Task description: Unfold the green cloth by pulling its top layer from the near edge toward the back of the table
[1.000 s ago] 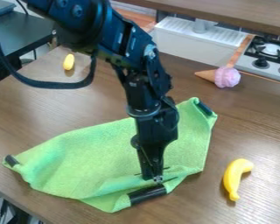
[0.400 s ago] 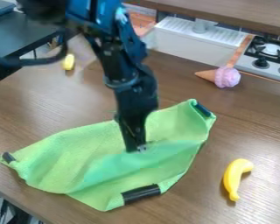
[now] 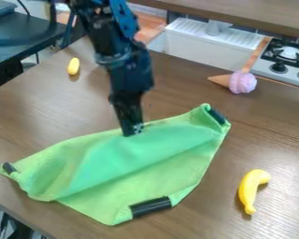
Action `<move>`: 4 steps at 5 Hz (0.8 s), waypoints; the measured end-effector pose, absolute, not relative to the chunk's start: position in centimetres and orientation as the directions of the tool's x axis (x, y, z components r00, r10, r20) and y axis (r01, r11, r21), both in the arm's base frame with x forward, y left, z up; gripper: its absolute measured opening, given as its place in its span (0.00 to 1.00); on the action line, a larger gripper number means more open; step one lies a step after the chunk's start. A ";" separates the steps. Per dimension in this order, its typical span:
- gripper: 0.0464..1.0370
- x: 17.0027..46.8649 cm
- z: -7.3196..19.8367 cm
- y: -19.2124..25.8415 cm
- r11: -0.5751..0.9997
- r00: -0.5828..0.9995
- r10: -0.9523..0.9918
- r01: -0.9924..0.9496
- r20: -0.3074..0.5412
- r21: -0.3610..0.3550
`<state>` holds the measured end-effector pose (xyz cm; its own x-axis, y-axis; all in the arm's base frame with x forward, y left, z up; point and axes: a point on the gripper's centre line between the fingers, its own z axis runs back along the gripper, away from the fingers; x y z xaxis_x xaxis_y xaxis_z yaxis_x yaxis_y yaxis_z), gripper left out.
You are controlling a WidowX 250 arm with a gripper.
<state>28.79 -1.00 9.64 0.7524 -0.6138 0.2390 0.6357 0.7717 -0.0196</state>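
Observation:
The black gripper (image 3: 132, 132) hangs down at the upper middle of the green cloth (image 3: 152, 161), its fingertips closed together on the cloth's fabric near the back edge. From the fingertips, a smooth, brighter fold spreads toward the front and right. The cloth lies spread and creased on the brown table, with black bands at its left corner, its front corner and its back right corner. A yellow banana (image 3: 251, 191) lies to the right of the cloth, apart from it.
Near the table's back left is a small yellow object (image 3: 73, 66). An ice cream cone toy (image 3: 242, 82) lies at the back right edge of the table (image 3: 270, 135). Behind stand a white sink (image 3: 208, 44) and a stove (image 3: 289, 58).
The gripper has moved back and to the left, from the cloth's front part to its back edge. The fold at its fingertips has shifted the same way, and the front band has slid slightly left.

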 end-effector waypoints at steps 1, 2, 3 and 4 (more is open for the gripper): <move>0.00 30.1 9.6 0.8 0.792 0.778 -0.599 0.611 0.189 -0.003; 0.00 31.4 9.9 2.5 0.814 0.802 -0.576 0.581 0.157 0.019; 0.00 32.8 10.0 4.2 0.832 0.825 -0.554 0.553 0.110 0.045; 0.00 34.4 10.2 6.0 0.852 0.848 -0.524 0.520 0.083 0.061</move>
<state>34.37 5.97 10.19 0.8477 -0.5240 0.0830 0.5205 0.8517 0.0610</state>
